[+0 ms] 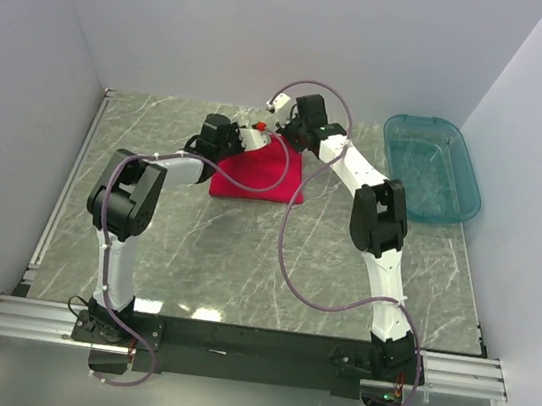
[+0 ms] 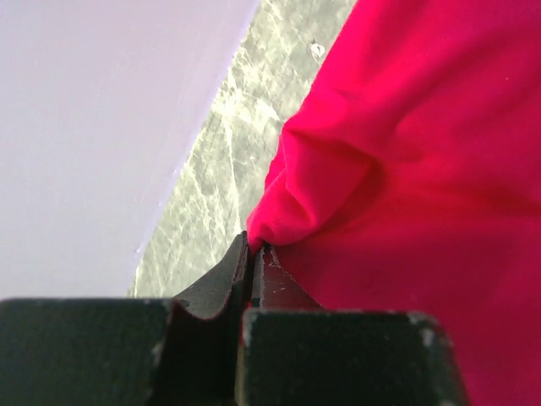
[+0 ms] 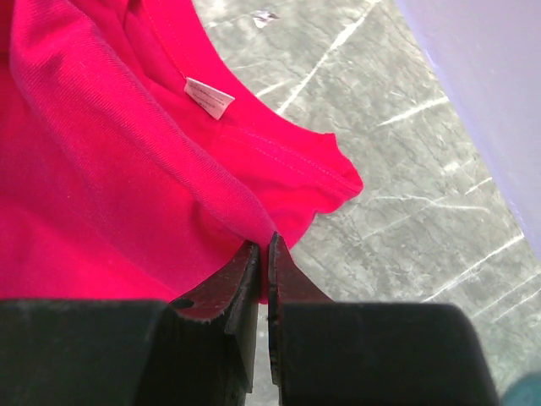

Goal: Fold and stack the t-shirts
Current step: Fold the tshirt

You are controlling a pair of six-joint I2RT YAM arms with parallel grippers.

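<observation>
The red t-shirt (image 1: 255, 171) is held up by both my grippers at the far middle of the marble table. My left gripper (image 2: 254, 247) is shut on a fold of the red t-shirt (image 2: 406, 152) at its far left edge. My right gripper (image 3: 264, 244) is shut on a ridge of the shirt (image 3: 101, 169) near the collar, where the small white neck label (image 3: 208, 96) shows. In the top view both grippers, the left one (image 1: 237, 141) and the right one (image 1: 286, 132), meet over the shirt's far edge.
A teal plastic bin (image 1: 431, 167) stands at the far right of the marble table (image 1: 243, 260). White walls close in the far side and both sides. A purple cable (image 1: 289, 256) loops over the table's middle.
</observation>
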